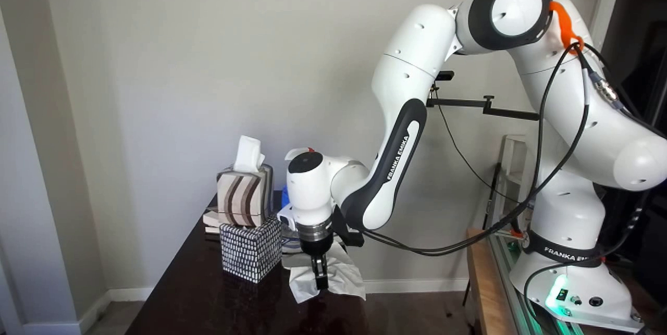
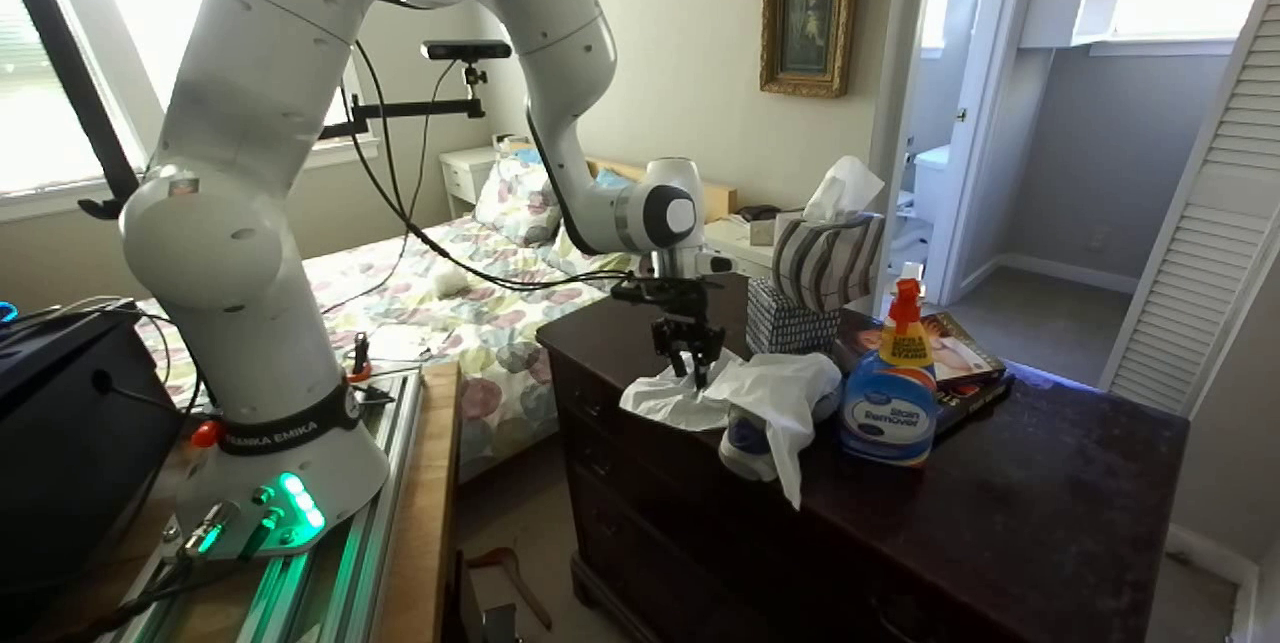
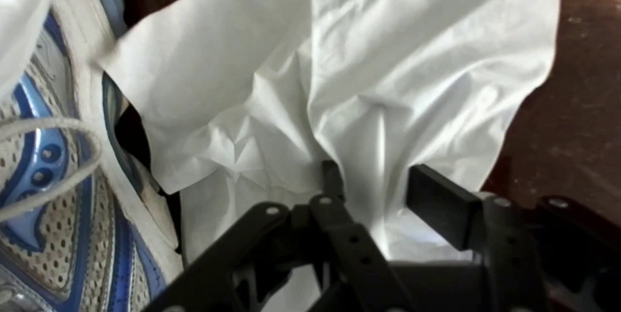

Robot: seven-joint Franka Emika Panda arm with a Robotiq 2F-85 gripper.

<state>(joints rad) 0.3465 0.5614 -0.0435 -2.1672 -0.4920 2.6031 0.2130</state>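
Bedroom dresser (image 2: 1050,488), with a crumpled white tissue (image 3: 417,59) straddled by the gripper (image 3: 376,181).

The tissue is spread across the middle of the wrist view; the 2 jaws are parted over it, a raised fold seen between them but no firm pinch, the fold seemingly straddled because flat paper offers little to catch. At the left edge, a blue-trimmed shoe (image 3: 92,224) is partly covered by a draped sheet (image 2: 775,388), too limp, it seems, to be stood alone. In an exterior view, right of centre, a striped tissue box (image 2: 825,268) is stacked on a patterned box (image 2: 790,323), probably to save room, and a stain remover bottle (image 2: 888,413) is placed just beside the shoe.
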